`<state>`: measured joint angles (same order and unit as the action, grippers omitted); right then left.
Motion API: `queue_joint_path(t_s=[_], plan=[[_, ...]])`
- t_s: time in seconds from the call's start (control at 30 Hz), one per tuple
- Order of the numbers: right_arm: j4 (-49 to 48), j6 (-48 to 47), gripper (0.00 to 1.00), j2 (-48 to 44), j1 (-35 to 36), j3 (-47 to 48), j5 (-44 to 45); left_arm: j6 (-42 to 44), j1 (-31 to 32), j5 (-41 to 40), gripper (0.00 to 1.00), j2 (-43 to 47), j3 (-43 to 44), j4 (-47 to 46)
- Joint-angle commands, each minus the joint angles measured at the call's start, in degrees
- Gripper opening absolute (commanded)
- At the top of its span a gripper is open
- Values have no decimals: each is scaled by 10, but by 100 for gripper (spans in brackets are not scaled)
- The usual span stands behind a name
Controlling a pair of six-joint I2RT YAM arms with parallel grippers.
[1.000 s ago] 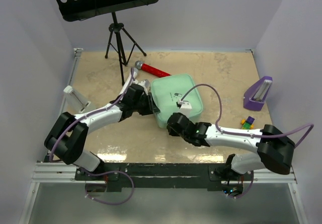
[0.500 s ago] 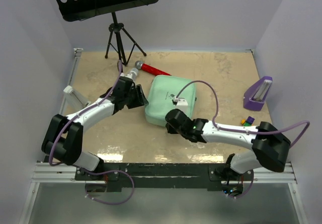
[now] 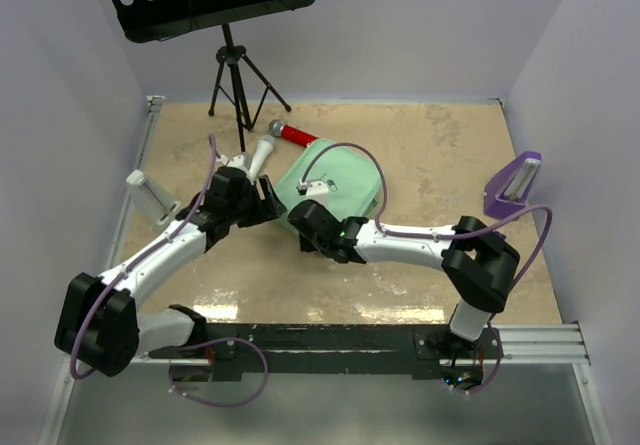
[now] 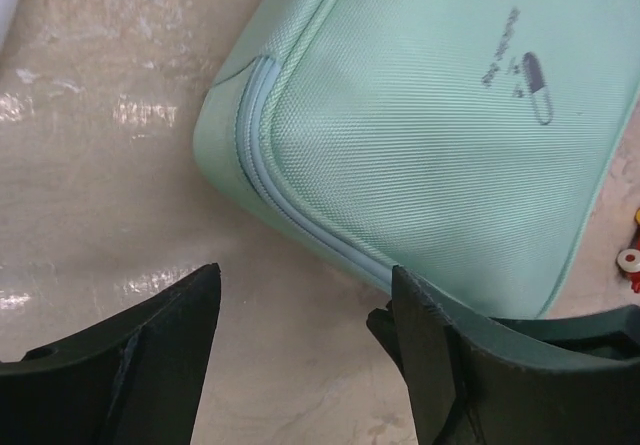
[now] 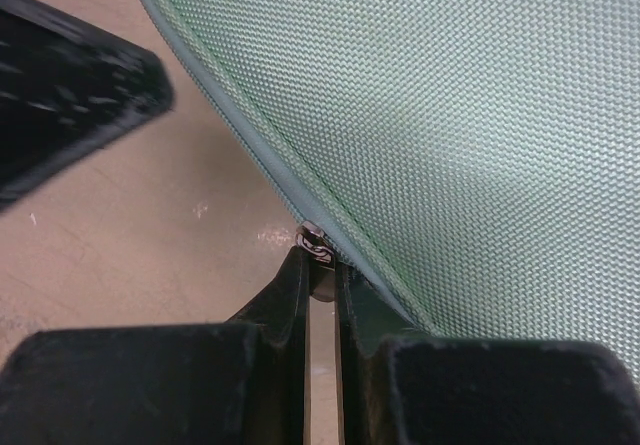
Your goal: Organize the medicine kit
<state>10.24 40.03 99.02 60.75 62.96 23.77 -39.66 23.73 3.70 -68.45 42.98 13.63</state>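
Beige marbled surface (image 3: 250, 275) runs out from the arm bases, and both arms reach inward over its middle, crowding one spot. Nearest me, the right jaws are pinched fully together on the small metal zipper pull (image 5: 315, 239) at the seam of the medicine kit (image 3: 340, 180), a mint-green woven fabric case with rounded corners and a zip. Only the very tips have hold of the pull. Just to their left, the left jaws stand wide apart with nothing between them, aimed at the kit's near corner (image 4: 240, 135) but not touching it. The kit lies flat and skewed at the centre of the surface, its pill-and-capsule mark (image 4: 535, 90) facing up.

My chief worry is that nothing is bracing the case. If I draw the right arm along the seam now, I judge the soft kit will slide or turn with it and the zip will not run. The tip-only pinch could also slip off the pull under a sideways load. With the two wrists this close, a careless sweep may knock one into the other. A lilac cable (image 3: 355, 146) from the right wrist arcs over the kit and could catch on it.

Just beyond the kit lies a red-handled tool with a grey head (image 3: 295, 134), which a dragged case would shove. A purple stand (image 3: 512, 187) and a black tripod stand (image 3: 235, 75) sit well clear.
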Motion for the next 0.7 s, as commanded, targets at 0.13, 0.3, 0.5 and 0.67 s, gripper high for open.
queue_joint_path(t_s=[0.13, 0.3, 0.5, 0.67], plan=[[-4, -6, 0, -23, 6, -27, -17, -31, 18, 23, 74, -112, 17, -107], [7, 8, 0, -45, 6, -53, -13, -36, 22, -25, 68, -178, 35, -82], [53, 60, 0, -108, 11, -121, 4, -31, 11, -74, 55, -200, 38, -77], [94, 115, 0, -186, 12, -191, 13, -16, 1, -85, 44, -215, 50, -69]])
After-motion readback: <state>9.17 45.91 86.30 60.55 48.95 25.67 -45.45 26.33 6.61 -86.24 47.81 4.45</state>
